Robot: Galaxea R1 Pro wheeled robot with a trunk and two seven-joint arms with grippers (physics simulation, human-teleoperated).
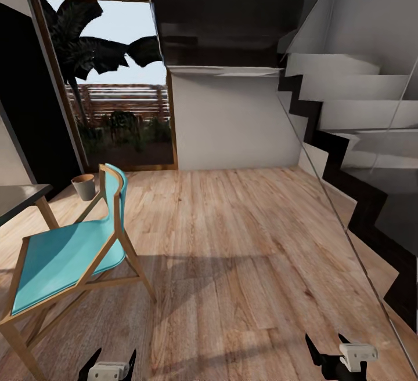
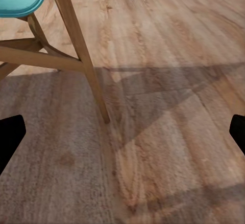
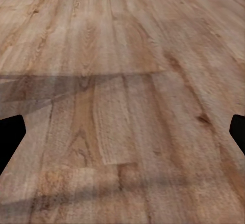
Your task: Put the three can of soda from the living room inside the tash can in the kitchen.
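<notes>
Ahead, the tash can stands beyond a turquoise chair on plank floor. Left gripper and right gripper both hang spread apart, empty.

From the head view I see a chair at lower left, beside a table at the left edge. Behind it a bin stands before the glass door. Stairs climb at right.

Head camera high, facing floor; wrist cameras low, probably sharing same floor.
</notes>
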